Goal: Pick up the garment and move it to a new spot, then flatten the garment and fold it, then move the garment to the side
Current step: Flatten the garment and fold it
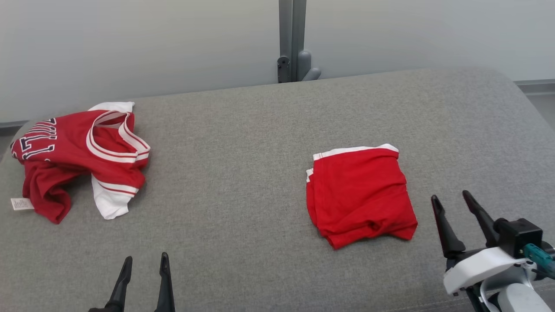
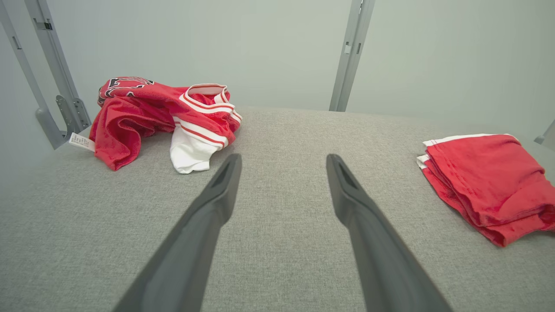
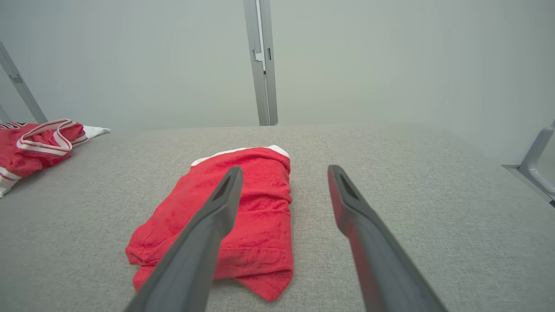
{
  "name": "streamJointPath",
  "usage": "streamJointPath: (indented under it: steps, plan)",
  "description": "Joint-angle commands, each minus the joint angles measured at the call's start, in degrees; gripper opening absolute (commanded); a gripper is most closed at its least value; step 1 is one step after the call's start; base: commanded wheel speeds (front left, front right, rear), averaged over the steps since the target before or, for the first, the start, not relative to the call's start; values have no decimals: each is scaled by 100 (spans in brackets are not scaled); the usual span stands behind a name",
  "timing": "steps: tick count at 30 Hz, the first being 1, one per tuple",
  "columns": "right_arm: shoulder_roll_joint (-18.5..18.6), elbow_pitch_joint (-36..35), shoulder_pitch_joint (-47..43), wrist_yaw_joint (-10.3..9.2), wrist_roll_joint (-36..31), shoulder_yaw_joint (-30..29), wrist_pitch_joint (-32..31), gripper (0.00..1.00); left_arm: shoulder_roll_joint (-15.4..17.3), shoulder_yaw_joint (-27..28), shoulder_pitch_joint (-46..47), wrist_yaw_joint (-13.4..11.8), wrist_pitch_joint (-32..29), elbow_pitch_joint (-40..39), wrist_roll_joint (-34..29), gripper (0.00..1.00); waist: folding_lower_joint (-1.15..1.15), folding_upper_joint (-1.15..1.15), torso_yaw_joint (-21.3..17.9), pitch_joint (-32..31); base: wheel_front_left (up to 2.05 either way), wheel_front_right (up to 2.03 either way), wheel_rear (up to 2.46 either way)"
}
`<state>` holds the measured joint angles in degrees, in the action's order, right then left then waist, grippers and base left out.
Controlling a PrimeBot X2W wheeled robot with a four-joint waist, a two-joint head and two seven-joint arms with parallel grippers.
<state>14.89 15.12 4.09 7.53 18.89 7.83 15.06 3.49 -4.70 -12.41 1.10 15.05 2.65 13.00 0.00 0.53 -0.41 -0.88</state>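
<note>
Head view shows the right gripper (image 1: 450, 196) spread wide and empty, just right of the garment (image 1: 360, 195); the left gripper (image 1: 146, 257) is likewise agape, holding nothing. Folded into a wrinkled red rectangle right of centre on the table (image 1: 243, 182), it runs near-to-far, white-trimmed end pointing away.

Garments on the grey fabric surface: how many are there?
2. A folded red garment with white trim lies right of centre; a crumpled red-and-white jersey with dark lettering lies at the far left. Another piece could be hidden inside either bundle.
</note>
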Motion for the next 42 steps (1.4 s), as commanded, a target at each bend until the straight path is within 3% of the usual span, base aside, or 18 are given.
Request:
streamJointPath:
  steps: [1, 10, 27, 42]
  plan:
    - [-24, -80, -103, -8, -113, -140, 17, 100, 36, 69, -92, 43, 15, -22, -116, 100, 0, -53, -159, -145, 0, 0, 0]
    - [-383, 35, -513, -7, -462, -865, 18, 100, -13, 369, -218, 278, 15, 205, -309, 100, 0, -53, -209, -235, 0, 0, 0]
    - [-402, 473, -34, -8, -801, -754, 19, 100, -54, 413, -34, 399, 15, 336, -310, 100, 0, -53, 219, -7, 0, 0, 0]
    - [-375, 474, -8, -8, -850, -622, 19, 100, -58, 391, -33, 306, 15, 219, -142, 100, 0, -53, 513, 70, 0, 0, 0]
